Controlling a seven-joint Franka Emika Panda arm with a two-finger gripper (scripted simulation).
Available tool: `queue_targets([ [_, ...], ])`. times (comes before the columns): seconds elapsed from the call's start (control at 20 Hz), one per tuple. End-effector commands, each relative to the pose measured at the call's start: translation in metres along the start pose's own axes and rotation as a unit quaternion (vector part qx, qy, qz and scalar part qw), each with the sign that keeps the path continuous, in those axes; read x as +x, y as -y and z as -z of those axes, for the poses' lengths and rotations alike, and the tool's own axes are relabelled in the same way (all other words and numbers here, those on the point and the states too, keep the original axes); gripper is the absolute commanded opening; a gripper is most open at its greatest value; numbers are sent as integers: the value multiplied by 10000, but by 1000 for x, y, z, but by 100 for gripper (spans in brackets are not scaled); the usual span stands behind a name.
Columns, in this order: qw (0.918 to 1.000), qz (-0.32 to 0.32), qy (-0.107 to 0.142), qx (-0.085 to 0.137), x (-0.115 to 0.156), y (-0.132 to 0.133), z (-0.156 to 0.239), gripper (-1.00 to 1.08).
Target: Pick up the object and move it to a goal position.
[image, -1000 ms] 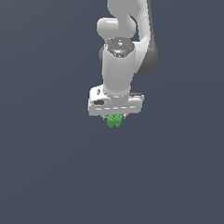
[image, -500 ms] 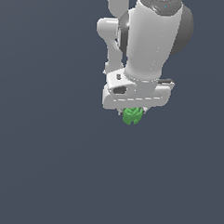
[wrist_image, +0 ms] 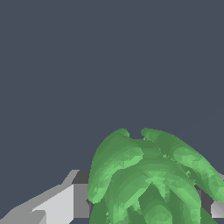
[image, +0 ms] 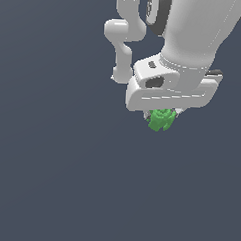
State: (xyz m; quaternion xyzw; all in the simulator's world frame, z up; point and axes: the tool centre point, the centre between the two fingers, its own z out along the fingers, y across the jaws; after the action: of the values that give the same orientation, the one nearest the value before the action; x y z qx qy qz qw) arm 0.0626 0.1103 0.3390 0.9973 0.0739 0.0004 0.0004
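The object is a small bright green lumpy blob. It hangs just under the white hand of my arm, in the exterior view's upper right. My gripper is shut on it, with the fingers mostly hidden behind the hand's body. In the wrist view the object fills the space between the two fingers, and its lobes stick out past them. The object is held up off the dark ground. No goal marker shows in either view.
The dark grey ground fills both views with nothing else on it. The white arm links rise out of the exterior view's upper edge.
The arm has carried the green object toward the exterior view's right and nearer the camera, so the hand looks larger. The grip on the object has stayed shut.
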Motion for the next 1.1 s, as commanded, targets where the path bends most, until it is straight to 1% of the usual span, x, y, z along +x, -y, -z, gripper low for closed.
queue_targets([
  [0.0, 10000, -3, 3, 2, 7, 7, 12, -100],
  [0.55, 10000, -3, 3, 2, 30, 33, 52, -100],
  [1.05, 10000, -1, 4, 4, 42, 45, 73, -100],
])
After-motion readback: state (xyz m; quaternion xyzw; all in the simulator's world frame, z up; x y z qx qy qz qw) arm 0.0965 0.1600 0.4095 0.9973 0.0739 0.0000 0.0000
